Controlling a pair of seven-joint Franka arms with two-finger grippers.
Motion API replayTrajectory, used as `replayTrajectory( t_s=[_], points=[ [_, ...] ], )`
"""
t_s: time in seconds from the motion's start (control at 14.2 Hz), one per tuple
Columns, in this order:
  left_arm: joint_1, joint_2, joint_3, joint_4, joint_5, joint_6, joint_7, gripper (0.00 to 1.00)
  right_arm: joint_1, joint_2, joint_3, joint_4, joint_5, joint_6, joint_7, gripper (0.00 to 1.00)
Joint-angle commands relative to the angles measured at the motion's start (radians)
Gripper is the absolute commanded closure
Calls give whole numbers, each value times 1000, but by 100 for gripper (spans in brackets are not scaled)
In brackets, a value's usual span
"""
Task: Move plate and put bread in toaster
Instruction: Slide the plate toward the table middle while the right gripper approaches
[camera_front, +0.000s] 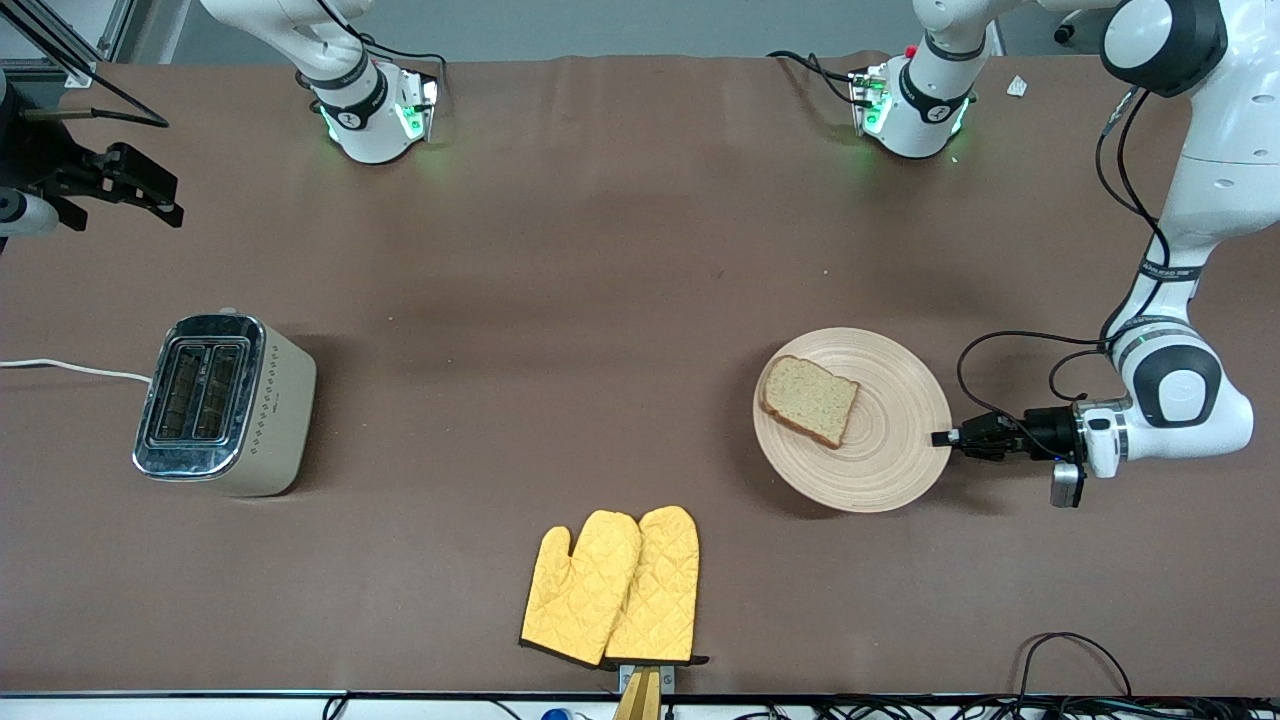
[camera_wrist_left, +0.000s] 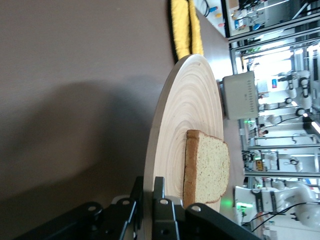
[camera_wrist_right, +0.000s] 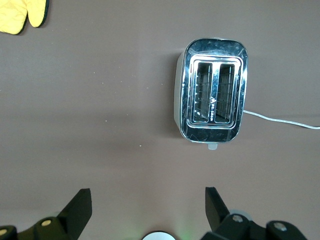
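Observation:
The wooden plate (camera_front: 890, 440) is held up in the air toward the left arm's end of the table with the slice of bread (camera_front: 808, 400) on it. My left gripper (camera_front: 942, 438) is shut on the plate's rim; in the left wrist view its jaws (camera_wrist_left: 148, 192) clamp the rim edge-on, one finger above and one below, with the plate (camera_wrist_left: 190, 115) and bread (camera_wrist_left: 212, 162) ahead. A shadow lies under the plate. The toaster (camera_front: 225, 405) stands toward the right arm's end, both slots up. My right gripper (camera_front: 125, 205) is open and empty, up in the air near the toaster (camera_wrist_right: 212, 97); its jaws (camera_wrist_right: 148, 205) are spread wide.
A pair of yellow oven mitts (camera_front: 615, 590) lies near the table's front edge, nearer the camera than plate and toaster. The toaster's white cord (camera_front: 70, 368) runs off the table end. Bare brown tabletop lies between toaster and plate.

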Motion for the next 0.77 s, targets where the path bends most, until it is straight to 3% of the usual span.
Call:
replayTrajectory(
  t_s=[0.0, 0.07, 0.21, 0.35, 0.7],
  points=[
    [8, -43, -66, -51, -61, 6, -16, 100, 15, 29, 4, -21, 11, 13, 15, 0],
    [8, -67, -86, -89, -87, 41, -16, 100, 6, 48, 6, -45, 20, 28, 19, 0],
    [5, -80, -138, -138, -128, 104, -18, 100, -42, 56, 1, -148, 121, 155, 32, 0],
    [6, -87, -204, -197, -145, 211, -19, 100, -33, 59, 4, -202, 143, 247, 102, 0],
    [6, -94, -357, -299, -162, 461, -98, 100, 75, 190, 8, -207, 236, 391, 256, 0]
  ],
)
